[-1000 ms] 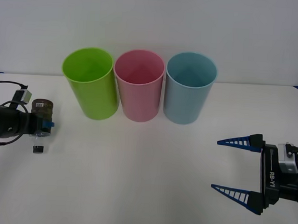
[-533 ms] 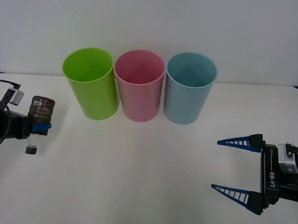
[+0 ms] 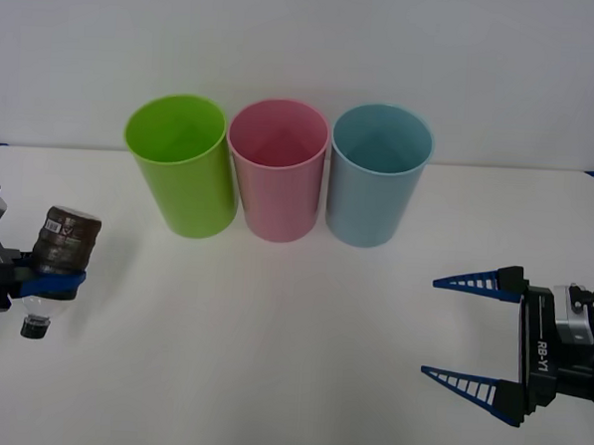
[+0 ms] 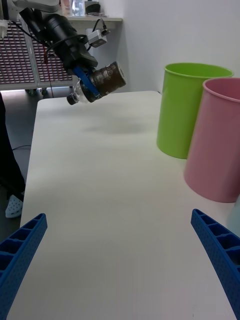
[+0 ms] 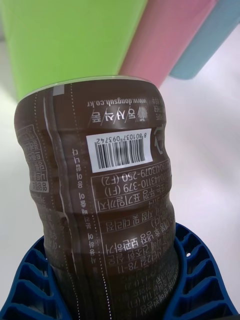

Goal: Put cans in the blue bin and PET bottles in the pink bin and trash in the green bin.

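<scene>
— Left hand (image 3: 37, 287)?
— At the counter's (image 3: 290, 362) left edge, raised off the surface, blue fingers (image 5: 200, 280) clamped around the PET bottle (image 3: 56, 260) near its neck.
— Bottle's attitude?
— Upside down and tilted: black cap (image 3: 33, 328) low, brown-labelled base up and leaning toward the bins. Clear of the counter, with a faint shadow beneath in the right wrist view. Barcode readable on the label from the left wrist camera.
— Bins?
— Standing upright in a row at the back of the counter, mouths open: green bin (image 3: 180, 177) leftmost, pink bin (image 3: 277, 182) in the middle, blue bin (image 3: 379, 187) rightmost. Sides touching or nearly so. Well apart from the bottle, green nearest to it.
— Right hand (image 3: 470, 336)?
— Raised at the counter's right side, fingers spread wide, gripping nothing, pointing left.
</scene>
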{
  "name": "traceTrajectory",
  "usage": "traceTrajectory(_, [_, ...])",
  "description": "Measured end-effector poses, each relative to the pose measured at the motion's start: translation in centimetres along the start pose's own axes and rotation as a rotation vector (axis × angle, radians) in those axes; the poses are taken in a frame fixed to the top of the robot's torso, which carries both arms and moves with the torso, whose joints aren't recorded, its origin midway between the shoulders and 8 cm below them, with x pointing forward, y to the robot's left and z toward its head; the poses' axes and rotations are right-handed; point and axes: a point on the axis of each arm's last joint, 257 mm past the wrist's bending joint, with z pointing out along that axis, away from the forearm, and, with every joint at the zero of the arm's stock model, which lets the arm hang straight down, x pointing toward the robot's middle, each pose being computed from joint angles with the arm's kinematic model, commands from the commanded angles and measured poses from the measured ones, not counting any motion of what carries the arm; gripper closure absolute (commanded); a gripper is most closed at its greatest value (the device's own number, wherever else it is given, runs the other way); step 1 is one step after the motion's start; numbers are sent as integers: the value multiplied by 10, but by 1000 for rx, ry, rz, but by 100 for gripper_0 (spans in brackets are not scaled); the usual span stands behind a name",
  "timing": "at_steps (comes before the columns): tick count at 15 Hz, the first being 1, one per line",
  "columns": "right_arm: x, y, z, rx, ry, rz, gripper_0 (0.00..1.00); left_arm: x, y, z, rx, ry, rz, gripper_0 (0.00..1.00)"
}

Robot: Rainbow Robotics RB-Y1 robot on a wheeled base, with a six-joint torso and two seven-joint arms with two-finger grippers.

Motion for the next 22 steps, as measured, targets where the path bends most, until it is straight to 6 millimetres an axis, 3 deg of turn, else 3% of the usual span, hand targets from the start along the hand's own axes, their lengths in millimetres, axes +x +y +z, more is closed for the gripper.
traceTrajectory(6, [0, 0, 0, 0, 0, 0, 0, -57, -48, -7, 158, -277, 100, 100])
traceTrajectory(10, [0, 0, 0, 0, 0, 0, 0, -85, -59, -14, 187, -410, 159, 100])
traceTrajectory(16, [0, 0, 0, 0, 0, 0, 0, -162, -75, -30, 250, -574, 202, 100])
traceTrajectory(22, [0, 0, 0, 0, 0, 0, 0, -241, -82, -14, 212, -660, 242, 100])
